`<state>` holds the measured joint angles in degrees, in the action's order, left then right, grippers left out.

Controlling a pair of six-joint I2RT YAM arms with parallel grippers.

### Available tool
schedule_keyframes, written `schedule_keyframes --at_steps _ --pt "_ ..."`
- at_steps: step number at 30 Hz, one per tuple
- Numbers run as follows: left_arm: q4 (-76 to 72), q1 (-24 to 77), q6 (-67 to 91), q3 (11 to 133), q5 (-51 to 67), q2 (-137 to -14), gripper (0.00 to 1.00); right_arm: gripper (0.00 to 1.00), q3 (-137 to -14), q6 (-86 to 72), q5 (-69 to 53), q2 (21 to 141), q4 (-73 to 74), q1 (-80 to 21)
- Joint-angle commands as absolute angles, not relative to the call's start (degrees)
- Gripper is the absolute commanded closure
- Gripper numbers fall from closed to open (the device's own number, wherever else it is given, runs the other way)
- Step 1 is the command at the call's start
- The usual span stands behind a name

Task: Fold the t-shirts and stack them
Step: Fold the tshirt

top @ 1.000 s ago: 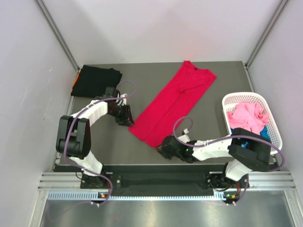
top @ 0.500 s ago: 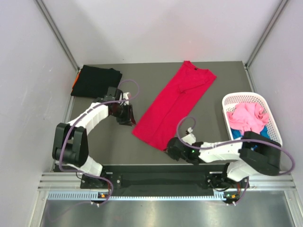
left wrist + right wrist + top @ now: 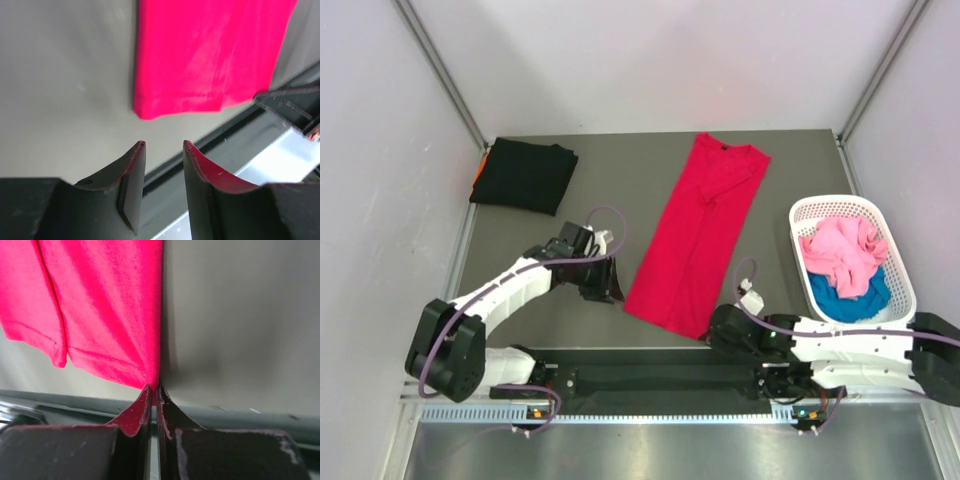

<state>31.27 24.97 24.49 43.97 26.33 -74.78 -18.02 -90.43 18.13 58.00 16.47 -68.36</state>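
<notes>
The bright red t-shirt [image 3: 705, 225], folded into a long strip, lies on the table from the back middle down to the near edge. My right gripper [image 3: 712, 336] is shut on its near right hem corner; the right wrist view shows the red cloth [image 3: 100, 305] pinched between the closed fingers [image 3: 156, 389]. My left gripper [image 3: 612, 288] is open and empty just left of the shirt's near left corner [image 3: 150, 107], with its fingertips [image 3: 162, 147] apart above the bare table. A folded black t-shirt [image 3: 523, 175] lies at the back left, with an orange one [image 3: 479, 170] peeking out under it.
A white lattice basket [image 3: 805, 210] at the right holds a pink t-shirt [image 3: 843, 250] and a blue one [image 3: 850, 297]. The table's near edge and a metal rail [image 3: 650, 375] run just below both grippers. Part of the right arm [image 3: 295, 107] shows in the left wrist view.
My right gripper has dragged the red shirt's near end rightwards and towards the near edge, so the strip lies straighter. My left gripper has moved right and nearer alongside it.
</notes>
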Motion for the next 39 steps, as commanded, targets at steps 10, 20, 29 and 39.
schedule_keyframes --at_steps 10,20,29,39 --pt "16.4 30.0 33.4 35.5 33.8 -74.5 0.57 1.0 -14.6 -87.6 18.5 37.8 36.1 -69.5" --pt "9.6 33.0 37.0 33.5 35.4 -78.7 0.58 1.0 -14.8 -88.9 19.4 34.0 39.5 -69.5" --pt "7.2 33.6 36.8 31.8 35.2 -82.5 0.6 1.0 -15.8 -88.3 19.2 35.2 38.4 -69.6" --pt "6.6 34.5 37.3 32.5 34.7 -83.7 0.62 1.0 -15.6 -87.8 19.2 36.6 37.3 -69.6"
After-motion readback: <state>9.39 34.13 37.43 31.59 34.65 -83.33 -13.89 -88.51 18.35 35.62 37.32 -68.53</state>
